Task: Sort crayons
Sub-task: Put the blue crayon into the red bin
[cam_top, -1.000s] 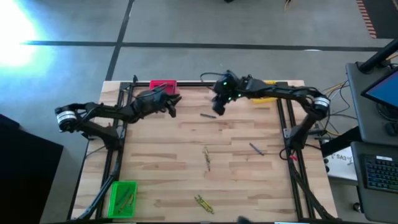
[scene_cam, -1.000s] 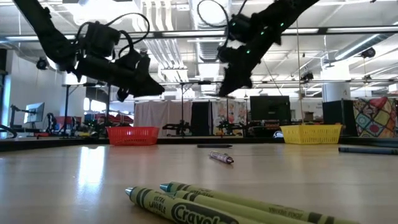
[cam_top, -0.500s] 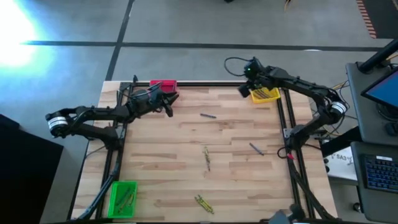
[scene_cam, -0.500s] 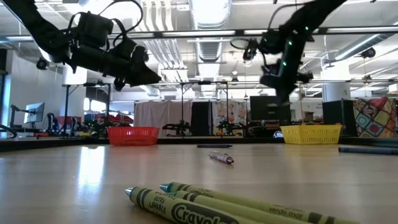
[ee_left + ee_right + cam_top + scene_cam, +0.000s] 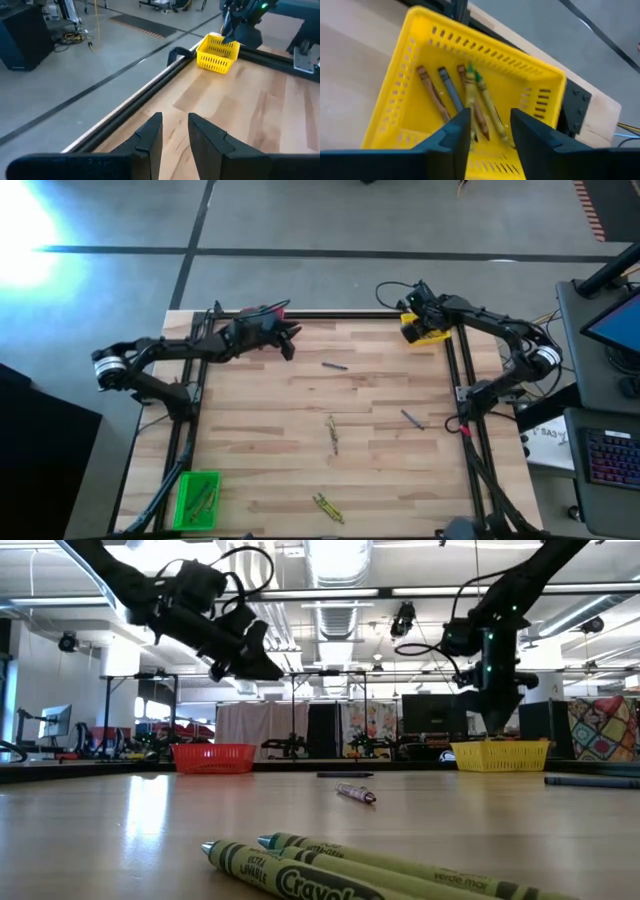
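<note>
Yellow slotted plastic bin (image 5: 410,100) at the far right edge of the wooden table (image 5: 260,440) holds five crayons (image 5: 454,95); the right gripper (image 5: 489,131) hangs directly above it, jaws parted and empty. Three single crayons and an olive pair (image 5: 326,507) lie scattered over the broad bare middle. Near the red bin (image 5: 212,756) at the far edge, the left gripper (image 5: 175,131) hovers outstretched, jaws slightly apart, holding nothing.
</note>
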